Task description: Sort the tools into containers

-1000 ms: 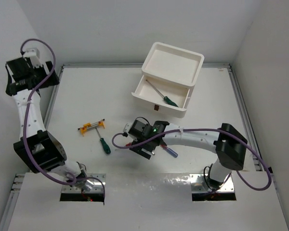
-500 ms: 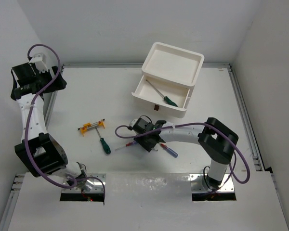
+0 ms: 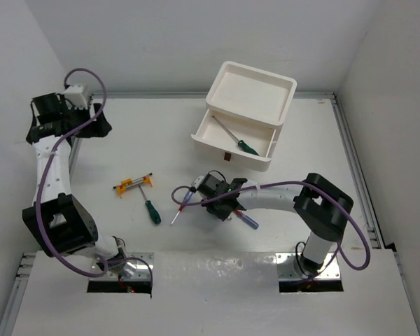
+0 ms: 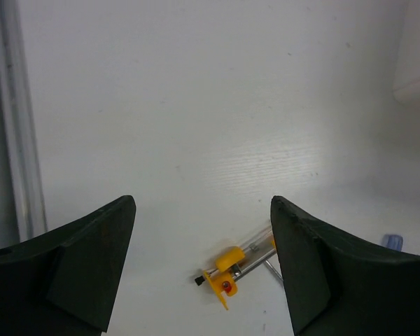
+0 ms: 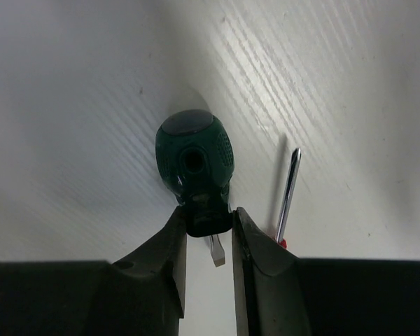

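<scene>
White tabletop (image 3: 126,147): right fingers (image 5: 164,262) just closed on the green screwdriver (image 5: 194,159).
Wide a second ago, they now pinch its neck, well in front of the open drawer (image 3: 210,136), a red screwdriver (image 5: 288,187) lying beside; the pick looks made, the carry remains. Left fingers (image 4: 84,266) stand wide, far left of the drawer, holding nothing.
</scene>
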You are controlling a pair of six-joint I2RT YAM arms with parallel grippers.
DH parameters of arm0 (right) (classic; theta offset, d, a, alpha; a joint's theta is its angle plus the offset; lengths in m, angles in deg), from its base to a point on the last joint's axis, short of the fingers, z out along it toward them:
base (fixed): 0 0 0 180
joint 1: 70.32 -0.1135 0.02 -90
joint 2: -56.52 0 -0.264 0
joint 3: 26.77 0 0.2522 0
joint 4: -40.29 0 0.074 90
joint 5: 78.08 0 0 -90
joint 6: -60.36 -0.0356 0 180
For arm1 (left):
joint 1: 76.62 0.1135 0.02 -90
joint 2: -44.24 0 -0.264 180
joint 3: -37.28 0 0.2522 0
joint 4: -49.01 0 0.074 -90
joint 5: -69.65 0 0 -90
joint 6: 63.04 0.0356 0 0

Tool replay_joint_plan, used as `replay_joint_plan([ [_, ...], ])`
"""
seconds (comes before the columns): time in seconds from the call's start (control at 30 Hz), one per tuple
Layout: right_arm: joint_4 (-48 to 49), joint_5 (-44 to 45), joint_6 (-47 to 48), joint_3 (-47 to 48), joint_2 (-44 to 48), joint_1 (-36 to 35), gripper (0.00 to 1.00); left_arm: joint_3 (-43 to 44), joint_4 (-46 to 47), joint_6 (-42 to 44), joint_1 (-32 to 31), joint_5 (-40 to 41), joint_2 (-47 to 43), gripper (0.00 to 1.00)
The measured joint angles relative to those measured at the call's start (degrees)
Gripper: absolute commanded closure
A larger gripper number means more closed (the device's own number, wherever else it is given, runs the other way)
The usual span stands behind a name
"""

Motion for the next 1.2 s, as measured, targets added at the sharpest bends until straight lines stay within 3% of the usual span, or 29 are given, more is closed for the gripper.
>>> replay_joint_plan([
  [0.2,-7.6,-3.0,5.6,2.3,5.7,-1.6,1.0,-4.3,-2.4,10.9,-11.1,-2.4,0.0,0.27],
  [0.4,-14.4,-7.5,11.1,21.2,13.7,-1.8,1.0,-5.7,-8.8,26.2,-12.3,-6.2,-0.1,0.3],
  [0.6,-15.2,-5.9,16.9,39.8,15.1,12.0,1.0,-8.5,-17.0,44.5,-15.3,-9.5,-2.1,0.29],
  [0.8,-23.5,-1.2,23.0,43.5,6.6,19.7,0.97,-12.3,-22.9,61.3,-24.5,-8.0,-5.3,0.27],
  [0.97,-29.2,-1.3,24.7,41.7,1.2,22.6,0.82,-18.8,-26.0,74.6,-31.9,-3.0,-7.4,0.27],
  [1.07,-30.7,-1.4,24.6,42.7,1.1,24.3,0.53,-22.2,-29.2,84.6,-33.6,0.5,-7.5,0.21],
  [1.1,-30.9,-1.3,24.5,43.4,1.1,24.7,0.32,-23.2,-30.0,87.3,-34.0,1.7,-7.8,0.19],
  [1.2,-31.2,-1.2,24.6,46.4,1.1,25.0,0.19,-25.5,-31.4,92.4,-35.5,4.7,-9.0,0.18],
])
